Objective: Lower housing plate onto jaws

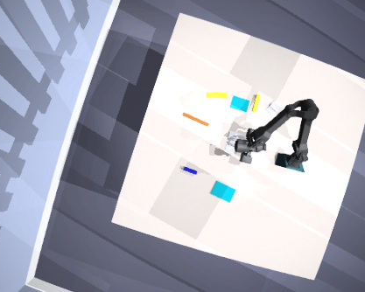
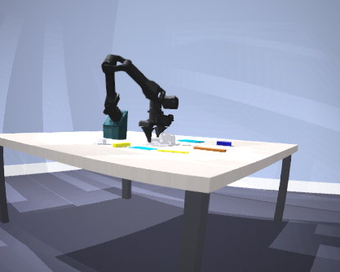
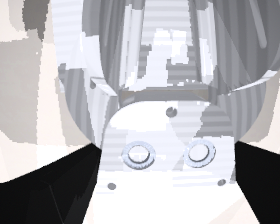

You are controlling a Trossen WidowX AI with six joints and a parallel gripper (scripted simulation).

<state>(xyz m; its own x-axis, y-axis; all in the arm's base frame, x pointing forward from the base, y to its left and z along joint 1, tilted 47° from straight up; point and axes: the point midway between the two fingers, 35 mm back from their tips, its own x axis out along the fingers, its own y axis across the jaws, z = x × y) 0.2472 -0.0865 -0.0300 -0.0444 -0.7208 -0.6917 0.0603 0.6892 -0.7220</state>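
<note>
Currently seen close up between the spread dark fingers of the end effector (image 1: 249, 146) (image 2: 154, 138) (image 3: 168, 165), with one finger against each side edge: a white housing plate (image 3: 168, 172), round-shouldered at one end. Set side by side across its face, two ringed round fittings (image 3: 138, 154) (image 3: 199, 153), with three small dark holes spaced around. Held with the fingers wide apart, not drawn together. Just beyond the rounded end, a larger pale ribbed assembly (image 1: 233, 141) (image 2: 167, 138) (image 3: 165, 75), low on the tabletop (image 1: 258, 237) (image 2: 110, 155). Too small in the top and exterior views to tell whether level or fully seated. Overhead, a black arm (image 1: 276, 125) (image 2: 140, 76), bent high at the elbow and reaching down from a teal base (image 1: 283, 161) (image 2: 115, 131). Scattered farther out, a cyan square (image 1: 240, 103) (image 2: 143, 148) between two yellow bars (image 1: 216, 95) (image 1: 256, 103) (image 2: 173, 151) (image 2: 121, 145), with a small white part (image 1: 273, 107) (image 2: 102, 142) near one bar. Elsewhere, apart from these, an orange strip (image 1: 195, 119) (image 2: 209, 149), a blue piece (image 1: 190, 170) (image 2: 224, 143) and a second cyan square (image 1: 223, 191) (image 2: 191, 141).
</note>
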